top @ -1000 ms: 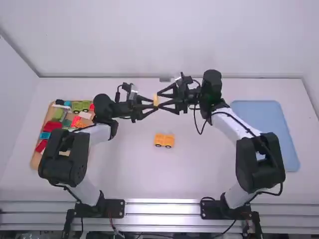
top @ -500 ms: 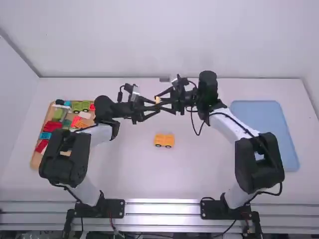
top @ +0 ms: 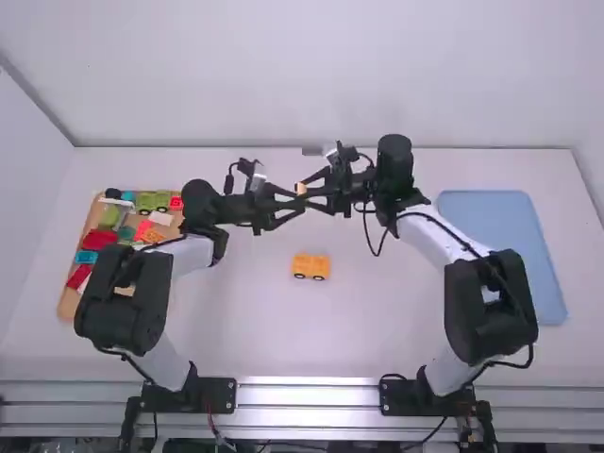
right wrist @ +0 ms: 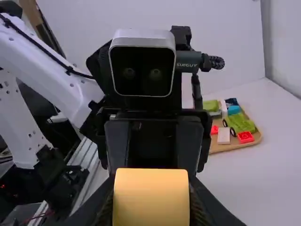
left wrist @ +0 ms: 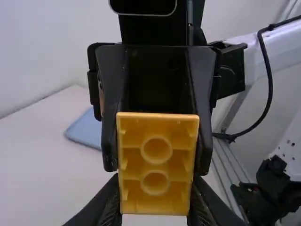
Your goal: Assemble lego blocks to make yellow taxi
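My left gripper and my right gripper meet in mid-air in the high view, both closed on one small yellow brick. In the left wrist view, the hollow underside of the yellow brick faces the camera; the left gripper pinches its lower end, with the right gripper's fingers on its sides higher up. The right wrist view has the smooth face of the yellow brick inside the right gripper. A yellow car piece with black wheels stands on the table nearer the arm bases.
A wooden tray of red, green, blue and white blocks lies at the far left, partly under the left arm. On the right, a blue tray lies beyond the right arm. Cables loop beneath the right arm's wrist.
The right gripper has closed in on the brick. My left gripper has edged a little to the right. The car piece has stayed put.
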